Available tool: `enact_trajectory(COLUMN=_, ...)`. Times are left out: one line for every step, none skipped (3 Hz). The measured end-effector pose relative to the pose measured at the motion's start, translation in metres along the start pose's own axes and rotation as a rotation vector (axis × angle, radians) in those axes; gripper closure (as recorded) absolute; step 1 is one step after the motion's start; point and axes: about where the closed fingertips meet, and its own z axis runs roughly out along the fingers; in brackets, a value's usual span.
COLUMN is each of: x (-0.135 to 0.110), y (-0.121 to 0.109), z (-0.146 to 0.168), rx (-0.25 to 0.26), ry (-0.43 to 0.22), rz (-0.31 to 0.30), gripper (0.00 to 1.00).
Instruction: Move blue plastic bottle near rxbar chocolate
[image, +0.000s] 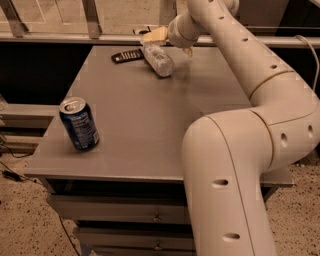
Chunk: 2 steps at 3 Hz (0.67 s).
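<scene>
The blue plastic bottle (158, 60) lies on its side at the far middle of the grey table (150, 125), its far end pointing toward the back edge. The rxbar chocolate (127, 55), a flat dark bar, lies just left of it, almost touching the bottle's far end. My gripper (170, 43) hangs just above the bottle's far end with its jaws apart; one pale finger (153, 36) shows to the left and the other to the right. It holds nothing.
A dark blue soda can (79, 124) stands upright near the table's front left edge. My arm (240, 150) covers the table's right side. A railing (90, 20) runs behind the table. Drawers sit under the tabletop.
</scene>
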Motion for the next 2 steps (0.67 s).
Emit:
enact_trajectory(x=-0.006, y=-0.02, z=-0.038, rx=-0.01, ry=-0.04, rz=0.061, gripper=0.0)
enact_trajectory(x=-0.006, y=-0.042, z=-0.086, rx=-0.047, ry=-0.095, rz=0.139, gripper=0.0)
